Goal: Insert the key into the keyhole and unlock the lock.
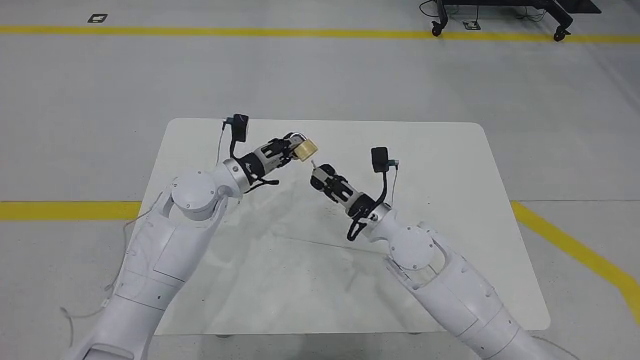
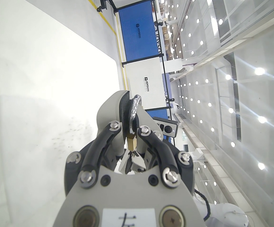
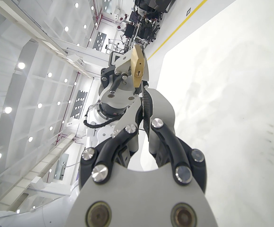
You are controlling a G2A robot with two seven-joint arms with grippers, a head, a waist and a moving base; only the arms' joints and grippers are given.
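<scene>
Right jaws pinch the key [image 3: 141, 92] pointing at the keyhole [image 3: 138, 73]; left jaws pinch the lock [image 3: 138, 64].

brass padlock [image 1: 304, 147] | aloft, keyhole [image 3: 138, 73] twd key [image 1: 314, 166] | key just beside, not inserted

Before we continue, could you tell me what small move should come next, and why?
Probably nudge the right claw until the key tip lines up with the keyhole: the left claw holds the padlock facing it, key not yet inserted.
</scene>
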